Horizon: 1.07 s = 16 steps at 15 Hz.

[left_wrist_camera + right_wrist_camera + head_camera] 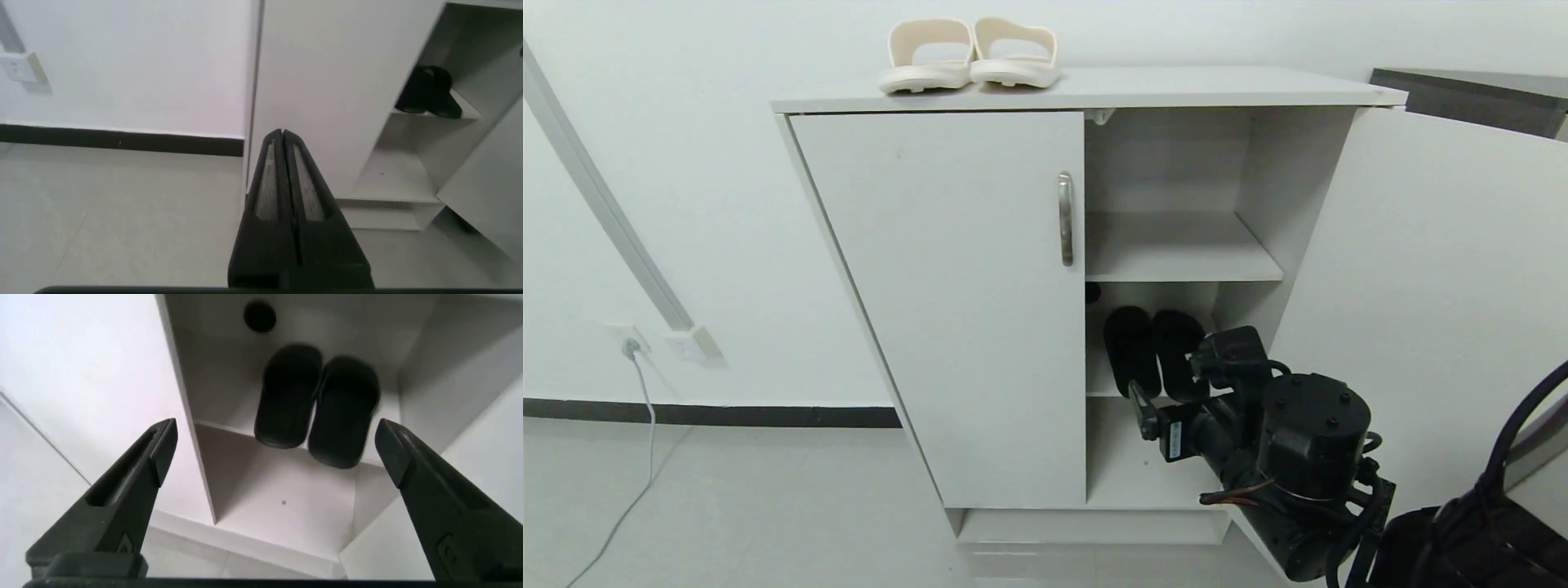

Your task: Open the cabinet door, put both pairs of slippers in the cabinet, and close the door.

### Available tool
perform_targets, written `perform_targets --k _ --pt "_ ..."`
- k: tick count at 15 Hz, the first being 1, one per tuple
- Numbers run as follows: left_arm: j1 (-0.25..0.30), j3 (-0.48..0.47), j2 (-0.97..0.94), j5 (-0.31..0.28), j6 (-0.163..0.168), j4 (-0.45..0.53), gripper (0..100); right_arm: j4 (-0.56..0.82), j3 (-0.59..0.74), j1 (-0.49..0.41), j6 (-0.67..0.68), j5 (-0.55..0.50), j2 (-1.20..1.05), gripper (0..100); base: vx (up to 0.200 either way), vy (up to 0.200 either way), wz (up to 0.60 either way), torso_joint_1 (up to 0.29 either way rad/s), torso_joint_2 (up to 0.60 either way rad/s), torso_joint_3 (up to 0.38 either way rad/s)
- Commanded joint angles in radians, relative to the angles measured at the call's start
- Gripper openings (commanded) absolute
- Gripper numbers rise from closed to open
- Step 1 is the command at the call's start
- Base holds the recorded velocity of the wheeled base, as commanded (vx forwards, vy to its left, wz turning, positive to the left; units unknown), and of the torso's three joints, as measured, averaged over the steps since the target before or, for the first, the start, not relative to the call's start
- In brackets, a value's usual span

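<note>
A white cabinet (1217, 86) stands against the wall. Its right door (1421, 286) is swung open, and its left door (947, 302), with a metal handle (1065, 219), is closed. A beige pair of slippers (970, 55) rests on the cabinet top. A black pair of slippers (1152, 351) (319, 408) (429, 90) lies side by side on the middle shelf. My right gripper (1156, 396) (276, 429) is open and holds nothing, just outside the opening in front of the black pair. My left gripper (282, 139) is shut and holds nothing, pointing forward toward the lower left edge of the cabinet.
The upper shelf (1176, 245) and bottom shelf (1127, 465) are bare. A wall socket with a trailing cable (629, 345) is at the lower left. Grey tiled floor (727, 506) lies open in front. A dark-topped unit (1470, 90) stands behind the open door.
</note>
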Motion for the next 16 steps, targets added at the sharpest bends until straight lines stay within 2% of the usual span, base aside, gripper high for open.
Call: perform_targets --k 1,10,16 --pt "0.001 0.0 0.0 0.001 0.0 0.0 0 -0.005 0.003 -0.001 0.0 -0.001 0.004 100 0.0 0.2 0.0 0.002 0.0 0.007" --pt "0.001 0.0 0.002 0.002 -0.002 0.0 0 -0.022 0.011 -0.001 -0.002 -0.001 0.011 100 0.0 0.2 0.0 0.003 0.0 0.002" --pt "0.001 0.0 0.002 0.002 -0.006 0.0 0 -0.088 0.024 -0.006 -0.015 0.003 0.019 100 0.0 0.0 0.0 0.0 0.0 0.0"
